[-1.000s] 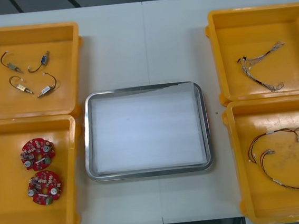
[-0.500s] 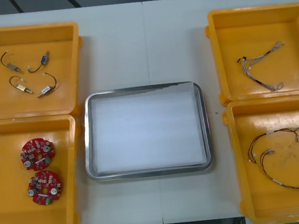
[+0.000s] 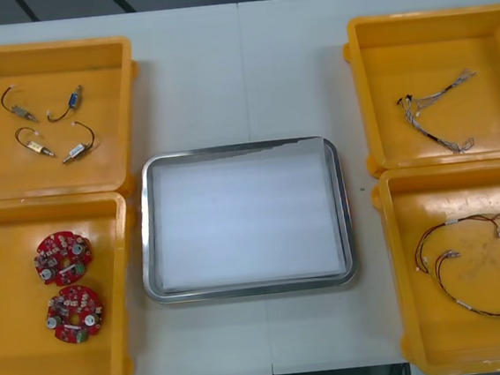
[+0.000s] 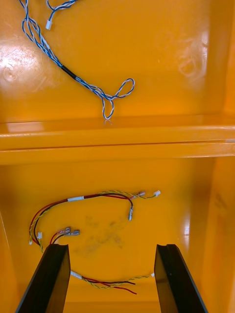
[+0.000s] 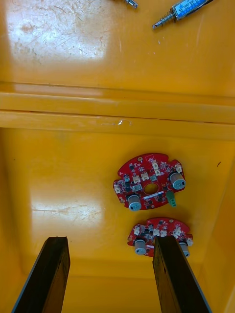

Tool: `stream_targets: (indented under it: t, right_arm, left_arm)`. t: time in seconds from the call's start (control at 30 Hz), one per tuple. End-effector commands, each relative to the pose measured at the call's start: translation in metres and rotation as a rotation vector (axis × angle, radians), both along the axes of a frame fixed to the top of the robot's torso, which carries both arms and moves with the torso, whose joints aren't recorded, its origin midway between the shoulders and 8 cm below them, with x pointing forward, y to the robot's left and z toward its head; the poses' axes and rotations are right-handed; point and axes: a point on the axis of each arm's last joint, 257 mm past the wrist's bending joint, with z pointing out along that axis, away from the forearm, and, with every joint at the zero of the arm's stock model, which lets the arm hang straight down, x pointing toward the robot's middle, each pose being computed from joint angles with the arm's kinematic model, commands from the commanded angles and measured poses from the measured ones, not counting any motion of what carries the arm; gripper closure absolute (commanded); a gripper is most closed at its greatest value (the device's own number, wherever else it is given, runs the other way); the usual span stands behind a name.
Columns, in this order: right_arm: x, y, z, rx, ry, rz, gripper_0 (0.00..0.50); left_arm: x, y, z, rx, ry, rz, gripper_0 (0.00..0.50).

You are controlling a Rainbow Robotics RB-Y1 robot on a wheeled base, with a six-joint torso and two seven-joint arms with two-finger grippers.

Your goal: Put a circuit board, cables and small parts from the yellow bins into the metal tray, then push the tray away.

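Left gripper [image 5: 110,239] spread over round red circuit boards [image 5: 149,182], right gripper [image 4: 111,247] spread over limp red and yellow cables [image 4: 83,197]; we'd pinch a stiff, light board by its rim.

Light table [image 3: 213,76], a thin seam down its middle
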Motion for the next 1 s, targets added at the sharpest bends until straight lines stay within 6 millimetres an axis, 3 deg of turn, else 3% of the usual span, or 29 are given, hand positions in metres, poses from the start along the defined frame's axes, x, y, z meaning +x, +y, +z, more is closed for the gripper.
stream_targets:
  t: [0.03, 1.0]
  right_arm:
    - [-0.0024, -0.0174, 0.0172, -0.073, -0.030, 0.018, 0.000]
    - [-0.0024, -0.0174, 0.0172, -0.073, -0.030, 0.018, 0.000]
  left_arm:
    - [-0.0013, 0.0110, 0.0180, 0.085, -0.011, -0.065, 0.000]
    - [-0.0013, 0.0110, 0.0180, 0.085, -0.011, -0.065, 0.000]
